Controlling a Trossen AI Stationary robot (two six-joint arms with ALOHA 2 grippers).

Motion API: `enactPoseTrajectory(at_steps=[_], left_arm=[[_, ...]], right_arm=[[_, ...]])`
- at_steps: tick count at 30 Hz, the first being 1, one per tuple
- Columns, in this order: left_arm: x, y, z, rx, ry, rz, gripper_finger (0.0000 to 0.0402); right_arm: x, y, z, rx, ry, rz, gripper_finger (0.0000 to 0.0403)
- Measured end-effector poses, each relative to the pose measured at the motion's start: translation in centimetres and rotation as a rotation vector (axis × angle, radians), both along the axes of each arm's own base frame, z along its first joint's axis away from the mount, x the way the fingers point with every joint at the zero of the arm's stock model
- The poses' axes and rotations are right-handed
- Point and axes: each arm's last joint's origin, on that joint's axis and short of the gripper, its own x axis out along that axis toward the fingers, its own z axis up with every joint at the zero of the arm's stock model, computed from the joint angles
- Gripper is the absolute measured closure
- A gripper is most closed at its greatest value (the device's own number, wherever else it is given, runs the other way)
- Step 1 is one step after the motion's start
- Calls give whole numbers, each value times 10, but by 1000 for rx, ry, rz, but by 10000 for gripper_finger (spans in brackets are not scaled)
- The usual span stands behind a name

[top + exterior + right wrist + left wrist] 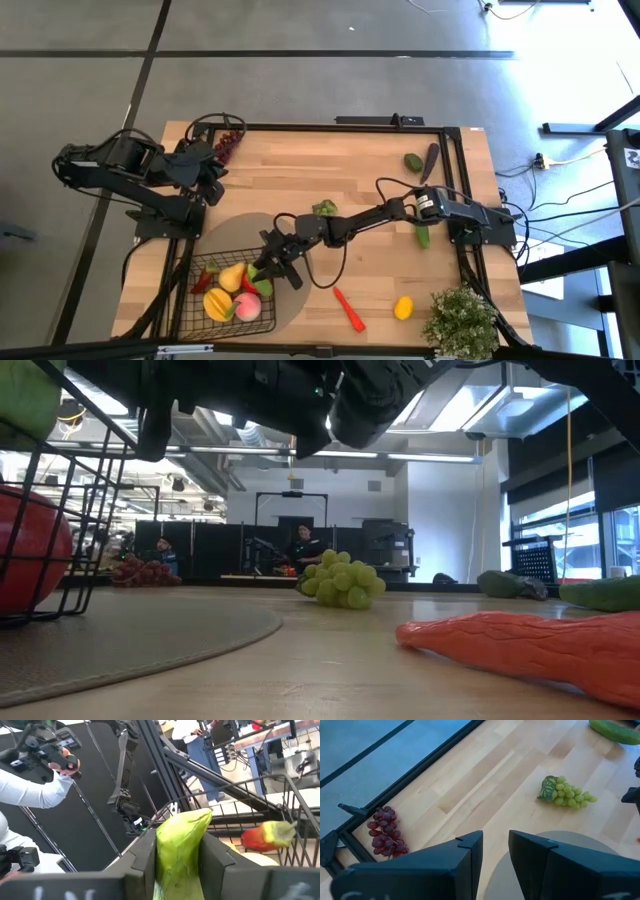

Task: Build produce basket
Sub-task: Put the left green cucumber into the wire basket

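Observation:
The black wire basket [200, 300] stands on a round mat near the near-left corner; it holds yellow fruits [225, 290], a pink peach [248, 308] and a red apple [30, 560]. My right gripper [272, 268] reaches over the basket's right rim and is shut on a yellow-green toy fruit [180, 845]. My left gripper [496, 855] hovers open by the far-left corner, next to the purple grapes [385, 832]. On the wood lie green grapes [323, 208], an orange-red chili [348, 308], a lemon [403, 307], a cucumber [424, 236] and an eggplant [431, 158]. My right gripper pinches the yellow-green fruit between its two fingers [145, 855], one on each flank, and the fruit's upper end [187, 820] sticks out past the fingertips. The fingers point level from the table's right side. The fruit is lifted clear beside the basket wires [300, 815].
The round mat [130, 640] spreads under and beyond the basket. A bushy potted plant [460, 320] stands at the near-right corner. A green piece [413, 161] lies beside the eggplant. A person's sleeve and hand [45, 785] show beyond the table. Bare wood lies mid-table.

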Motion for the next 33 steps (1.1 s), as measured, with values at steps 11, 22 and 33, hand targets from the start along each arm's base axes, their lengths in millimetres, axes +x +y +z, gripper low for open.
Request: enactPoseTrajectory(at_steps=[11, 22, 33], left_arm=[[0, 0, 0, 7, 0, 3, 318], [0, 0, 0, 8, 1, 3, 318], [0, 0, 0, 9, 1, 3, 318]], right_arm=[[1, 0, -1, 5, 12, -35, 274], [1, 0, -1, -2, 9, -31, 289], [1, -1, -1, 0, 14, -41, 249]])
